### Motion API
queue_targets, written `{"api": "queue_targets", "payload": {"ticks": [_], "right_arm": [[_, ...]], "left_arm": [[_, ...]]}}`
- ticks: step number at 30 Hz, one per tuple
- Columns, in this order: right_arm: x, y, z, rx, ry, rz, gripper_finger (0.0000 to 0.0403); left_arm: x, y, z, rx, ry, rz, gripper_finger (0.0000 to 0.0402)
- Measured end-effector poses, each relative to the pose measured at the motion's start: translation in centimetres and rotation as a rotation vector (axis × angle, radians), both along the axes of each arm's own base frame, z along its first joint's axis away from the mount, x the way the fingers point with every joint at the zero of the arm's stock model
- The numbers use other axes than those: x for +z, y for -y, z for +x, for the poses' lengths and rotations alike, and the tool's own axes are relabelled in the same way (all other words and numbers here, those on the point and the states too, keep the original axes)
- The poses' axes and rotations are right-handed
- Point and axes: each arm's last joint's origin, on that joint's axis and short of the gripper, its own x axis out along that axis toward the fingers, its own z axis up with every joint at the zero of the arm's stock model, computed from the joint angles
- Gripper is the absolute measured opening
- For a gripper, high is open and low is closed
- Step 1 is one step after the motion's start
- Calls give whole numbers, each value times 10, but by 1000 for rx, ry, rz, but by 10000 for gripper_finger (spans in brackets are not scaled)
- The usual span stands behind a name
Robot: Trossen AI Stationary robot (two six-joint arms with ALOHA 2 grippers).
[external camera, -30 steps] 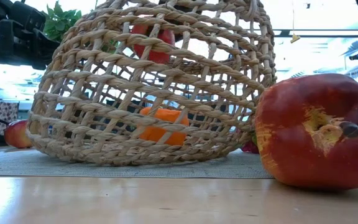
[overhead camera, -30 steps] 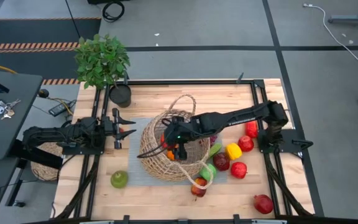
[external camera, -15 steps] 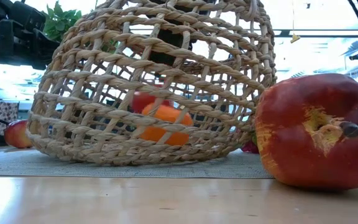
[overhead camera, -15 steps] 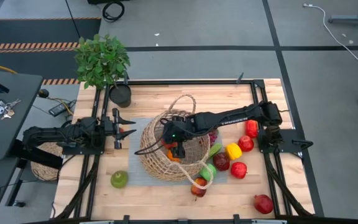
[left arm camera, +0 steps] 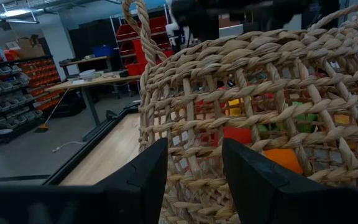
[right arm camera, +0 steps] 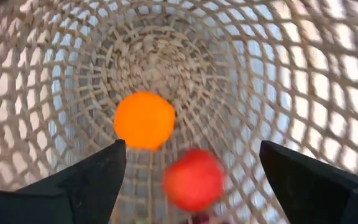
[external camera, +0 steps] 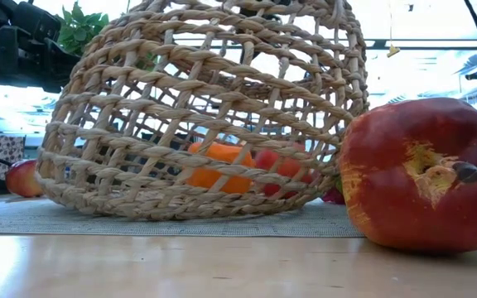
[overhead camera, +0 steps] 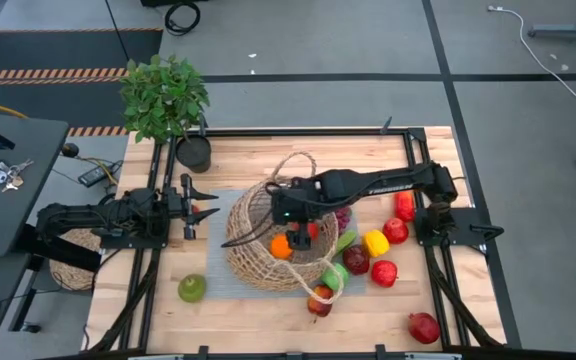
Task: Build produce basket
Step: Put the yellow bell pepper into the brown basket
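Observation:
The tan wicker basket (overhead camera: pixel 265 245) lies tipped on its side on a grey mat (overhead camera: pixel 213 282), its mouth toward the table's right. An orange (right arm camera: pixel 144 120) and a red apple (right arm camera: pixel 193 180) rest on the lower wall inside it, side by side in the low view: the orange (external camera: pixel 218 165), the apple (external camera: pixel 277 161). My right gripper (overhead camera: pixel 293 218) hangs open at the basket's mouth, pointing steeply down into it, with nothing between its fingers (right arm camera: pixel 191 149). My left gripper (overhead camera: pixel 211 204) waits level at the basket's left, fingers apart (left arm camera: pixel 194 146), holding nothing.
More produce lies right of the basket: yellow pepper (overhead camera: pixel 375 242), red fruits (overhead camera: pixel 384 272), green apple (overhead camera: pixel 334 275), a red-yellow apple (overhead camera: pixel 319 303), pomegranate (overhead camera: pixel 423 326). A green apple (overhead camera: pixel 191 288) sits near left. A potted plant (overhead camera: pixel 165 100) stands far left.
My right gripper has let go of the red apple and shifted slightly up and sideways at the basket's mouth, tipping as it rose. The apple has dropped from high inside the basket and come to rest beside the orange. The basket has stayed where it was.

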Motion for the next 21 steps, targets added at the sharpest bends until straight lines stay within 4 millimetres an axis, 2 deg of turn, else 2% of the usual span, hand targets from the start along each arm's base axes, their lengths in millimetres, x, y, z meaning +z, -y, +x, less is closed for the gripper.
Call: {"api": "queue_targets", "payload": {"ticks": [6,12,15,18,21], "right_arm": [[34,-4,-35,-87,23,-48,360],[59,-11,-84,-282,-39,-55,359],[63,-19,-99,-381,-52,-42,358],[64,-30,-112,-400,-26,-3,358],[55,-40,-127,-448,-46,-9,358]], "left_arm": [[0,0,0,0,0,0,160],[0,0,0,0,0,0,160],[0,0,0,0,0,0,160],[0,0,0,0,0,0,160],[0,0,0,0,0,0,160]]}}
